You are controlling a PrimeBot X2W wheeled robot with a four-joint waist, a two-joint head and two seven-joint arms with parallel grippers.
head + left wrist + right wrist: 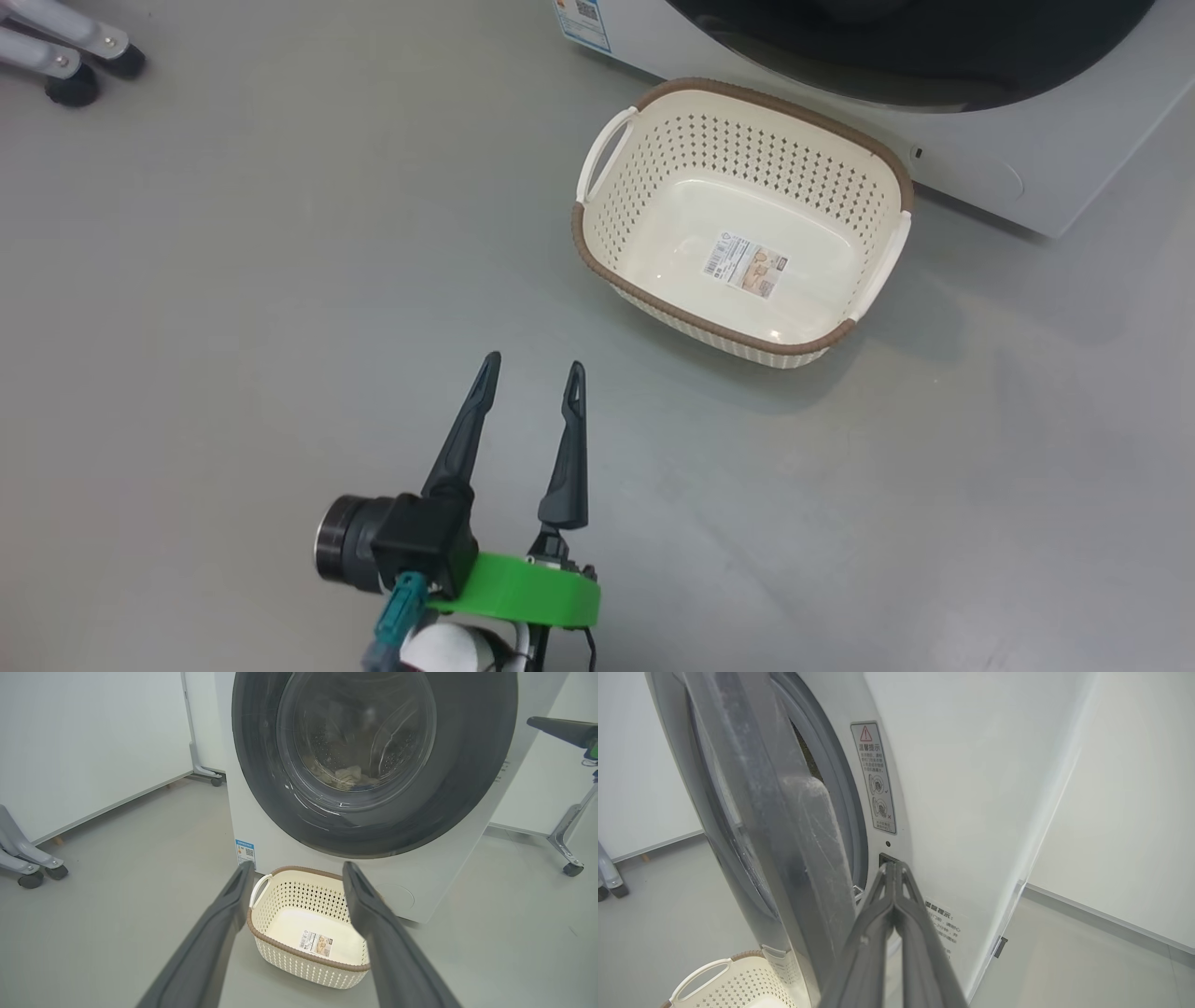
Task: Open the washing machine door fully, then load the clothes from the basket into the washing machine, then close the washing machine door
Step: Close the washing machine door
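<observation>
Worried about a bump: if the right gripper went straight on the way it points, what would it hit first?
Probably the front of the washing machine, at its dark latch slot just past the right gripper; depth is unclear.

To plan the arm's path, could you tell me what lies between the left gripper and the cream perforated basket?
In the head view, bare grey floor lies between the open left gripper and the brown-rimmed cream basket.

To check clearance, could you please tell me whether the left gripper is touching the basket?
Apart. In the head view, bare floor separates the left gripper from the basket.
</observation>
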